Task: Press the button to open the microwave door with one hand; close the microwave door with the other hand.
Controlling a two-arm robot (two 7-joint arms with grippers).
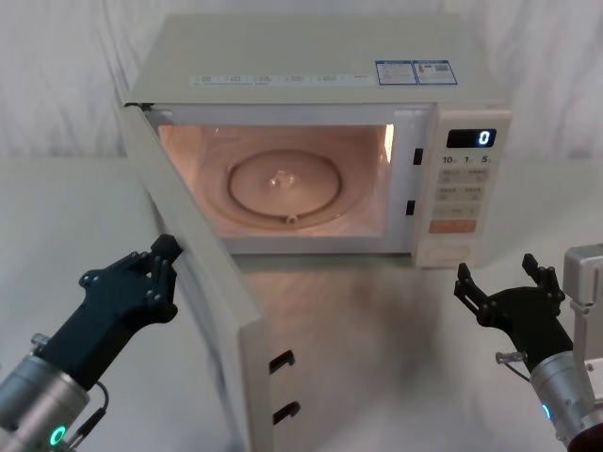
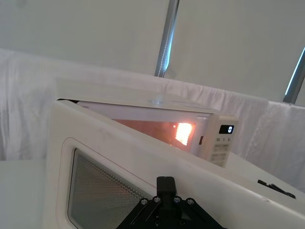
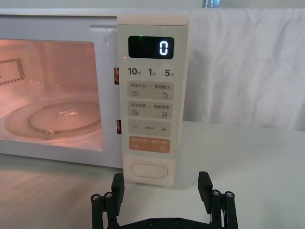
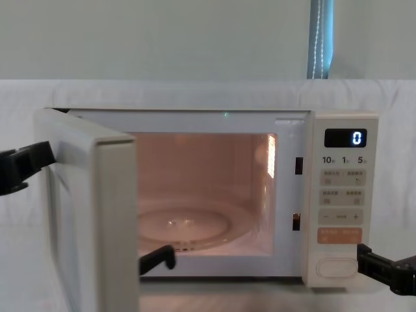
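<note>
The microwave door point(image 1: 209, 282) stands swung out to the left, leaving the lit cavity open. Its outer face with the window point(image 2: 109, 191) fills the left wrist view, and its free edge point(image 4: 116, 214) faces the chest camera. My left gripper point(image 1: 167, 248) is shut, its tip against the door's outer face near the top point(image 2: 166, 183). The button point(image 1: 450, 252) is a wide cream oval at the bottom of the control panel point(image 3: 147, 170). My right gripper point(image 1: 497, 275) hovers open a short way in front of the button, touching nothing.
The cream microwave point(image 1: 311, 56) sits on a white-draped table point(image 1: 377, 339) with a white cloth backdrop. The display point(image 3: 163, 47) reads 0. A glass turntable point(image 1: 283, 184) lies inside. Two dark latch hooks point(image 1: 281, 360) stick out of the door's edge.
</note>
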